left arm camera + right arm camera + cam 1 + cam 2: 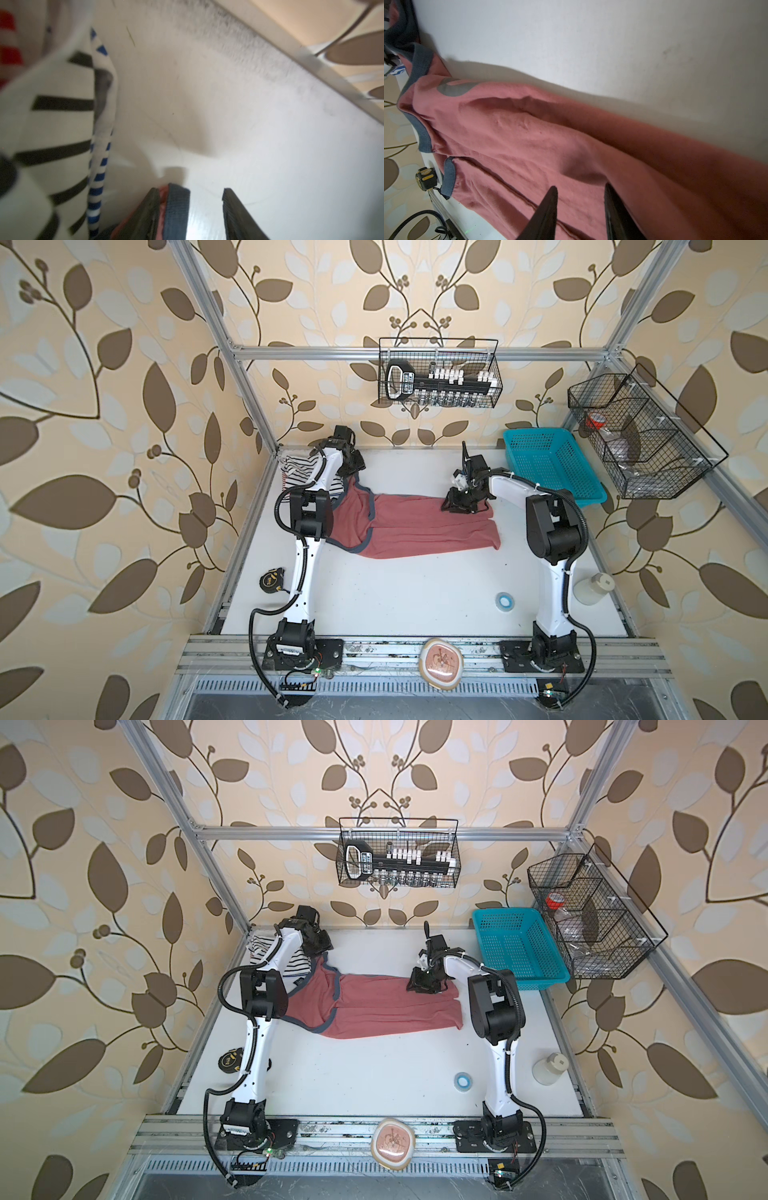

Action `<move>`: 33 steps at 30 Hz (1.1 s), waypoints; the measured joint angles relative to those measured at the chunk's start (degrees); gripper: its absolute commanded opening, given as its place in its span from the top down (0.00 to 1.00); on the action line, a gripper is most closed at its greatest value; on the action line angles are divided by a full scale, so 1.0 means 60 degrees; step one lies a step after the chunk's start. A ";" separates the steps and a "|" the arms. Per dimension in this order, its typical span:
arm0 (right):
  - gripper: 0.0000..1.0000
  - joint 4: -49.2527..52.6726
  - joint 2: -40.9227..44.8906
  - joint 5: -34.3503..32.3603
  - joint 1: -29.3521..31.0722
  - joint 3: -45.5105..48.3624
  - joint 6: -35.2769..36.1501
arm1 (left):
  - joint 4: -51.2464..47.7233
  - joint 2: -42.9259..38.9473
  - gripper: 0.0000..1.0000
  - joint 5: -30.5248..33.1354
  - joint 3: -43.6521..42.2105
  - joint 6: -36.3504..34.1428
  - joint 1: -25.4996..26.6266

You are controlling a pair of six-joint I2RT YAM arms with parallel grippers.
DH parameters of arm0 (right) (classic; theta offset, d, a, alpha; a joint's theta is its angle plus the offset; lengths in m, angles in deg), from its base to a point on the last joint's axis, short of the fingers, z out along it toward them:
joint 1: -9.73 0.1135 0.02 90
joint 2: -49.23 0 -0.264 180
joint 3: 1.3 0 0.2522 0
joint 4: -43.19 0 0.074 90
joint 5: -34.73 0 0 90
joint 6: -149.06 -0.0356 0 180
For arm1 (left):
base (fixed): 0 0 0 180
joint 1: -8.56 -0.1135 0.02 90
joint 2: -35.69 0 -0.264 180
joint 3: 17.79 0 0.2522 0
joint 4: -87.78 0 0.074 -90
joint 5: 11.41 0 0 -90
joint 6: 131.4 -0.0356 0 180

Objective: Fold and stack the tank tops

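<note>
Dusty red tank top (415, 531) lies stretched across the white bench (395, 605), its straps beside the black-and-white striped top (297, 475) at far left. Left jaws stand apart, the grey-blue strap trim (176, 207) against one finger, unpinched. Right jaws, partly open, sit over the hem end, gripping nothing.

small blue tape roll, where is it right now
In both top views the small blue tape roll lies on the white table, front right, just left of the right arm's white lower link.
</note>
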State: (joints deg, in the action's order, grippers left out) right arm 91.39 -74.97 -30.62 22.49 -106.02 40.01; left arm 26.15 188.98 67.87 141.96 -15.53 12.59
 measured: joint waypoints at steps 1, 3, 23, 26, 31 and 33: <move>0.62 0.0004 -0.0025 0.0000 0.0000 0.0000 0.0000 | 0.0029 0.0036 0.56 0.0015 0.0000 0.0036 0.0000; 0.63 0.0004 -0.0055 0.0004 0.0000 -0.0004 0.0004 | 0.0080 0.0153 0.66 0.0051 0.0007 0.0117 0.0000; 0.99 -0.0925 0.0317 -0.0080 -0.0117 0.1089 0.0069 | 0.1920 -0.0874 1.00 -0.0750 -0.2412 0.0721 -0.0412; 1.00 -0.1071 0.0372 0.0055 -0.0189 0.1260 0.0051 | 0.2153 -0.1413 1.00 -0.0925 -0.3264 0.0852 -0.0488; 1.00 -0.1275 0.0459 0.0113 -0.0211 0.1475 0.0073 | 0.2306 -0.2382 1.00 -0.1100 -0.4095 0.0914 -0.0681; 1.00 -0.1308 0.0466 0.0135 -0.0219 0.1504 0.0076 | 0.2361 -0.2776 1.00 -0.1191 -0.4258 0.0914 -0.0772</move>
State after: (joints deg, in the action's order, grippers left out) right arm 83.54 -72.17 -29.82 21.17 -96.99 40.47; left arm 40.31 172.33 60.72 116.41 -10.04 7.95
